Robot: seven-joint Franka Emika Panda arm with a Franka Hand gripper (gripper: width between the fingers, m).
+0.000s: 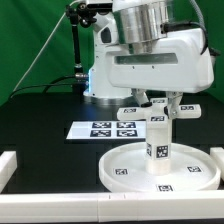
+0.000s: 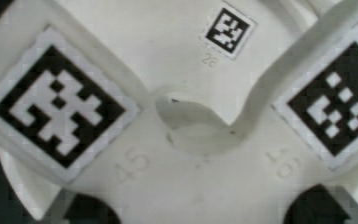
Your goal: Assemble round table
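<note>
The large round disc (image 1: 125, 172) lies flat on the black table at the front. The short post (image 1: 158, 148) stands upright in its middle. The flat cross-shaped piece (image 1: 186, 108) sits level on top of the post. My gripper (image 1: 160, 102) reaches straight down and is shut on the middle of the cross-shaped piece. In the wrist view the cross-shaped piece (image 2: 176, 120) fills the picture, with its tags on the arms. My gripper (image 2: 197, 206) has its dark fingertips (image 2: 98, 206) on either side of the piece. The post is hidden under it there.
The marker board (image 1: 110, 128) lies flat behind the disc, toward the exterior view's left. White rails (image 1: 8, 165) edge the black surface at the left and front. The arm's base (image 1: 100, 70) stands at the back.
</note>
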